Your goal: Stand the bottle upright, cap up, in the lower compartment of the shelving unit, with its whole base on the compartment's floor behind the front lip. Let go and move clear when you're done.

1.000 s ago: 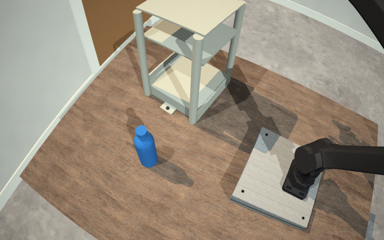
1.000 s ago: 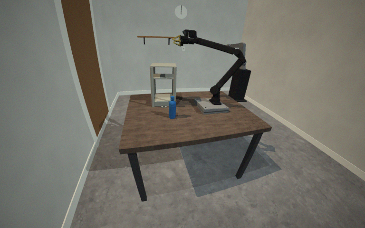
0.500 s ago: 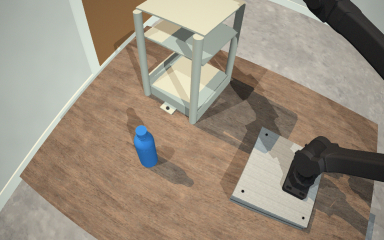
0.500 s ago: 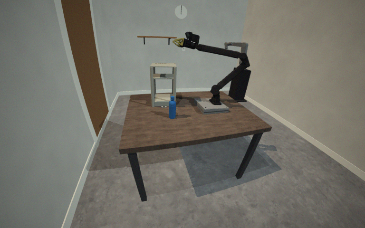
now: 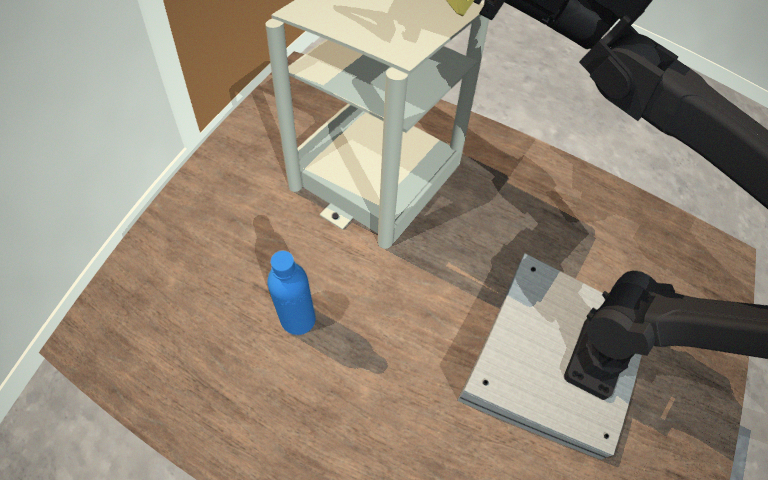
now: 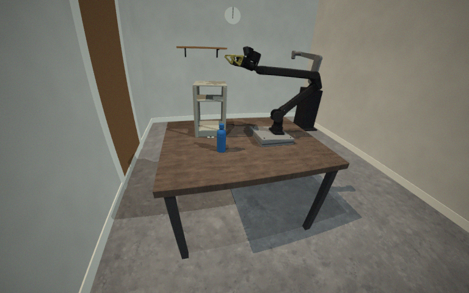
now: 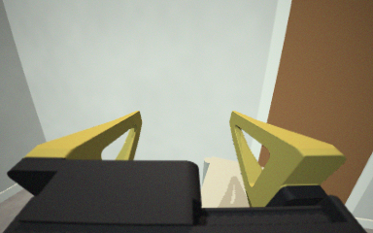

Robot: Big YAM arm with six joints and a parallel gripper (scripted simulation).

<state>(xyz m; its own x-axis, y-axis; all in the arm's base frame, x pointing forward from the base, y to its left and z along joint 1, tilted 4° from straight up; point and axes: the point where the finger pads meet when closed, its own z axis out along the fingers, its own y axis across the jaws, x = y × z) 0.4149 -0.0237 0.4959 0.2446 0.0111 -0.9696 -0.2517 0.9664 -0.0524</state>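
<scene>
Bottle (image 5: 291, 295) stands upright, cap up, on the table (image 5: 169, 367), near-left of the shelf (image 5: 362, 113) and well apart from it. In the exterior view the bottle (image 6: 220, 138) sits just in front of the shelf (image 6: 209, 108), not inside it. Lower compartment (image 5: 370, 161) holds nothing visible; a small tab (image 5: 336, 216) sticks out at its near edge.

Arm rises from a base plate (image 5: 526, 362) on the right side of the table. Gripper (image 6: 232, 59) hangs high, above and right of the shelf top, far from the bottle. In the top view only a yellow tip (image 5: 463, 5) shows at the upper edge, over the shelf's far-right corner.

Wrist view: the gripper (image 7: 185, 127) has jaws wide open, nothing between the yellow fingers. Wall and a brown door (image 7: 325, 83) lie behind; a corner of the shelf top (image 7: 223, 182) shows low between the fingers.
</scene>
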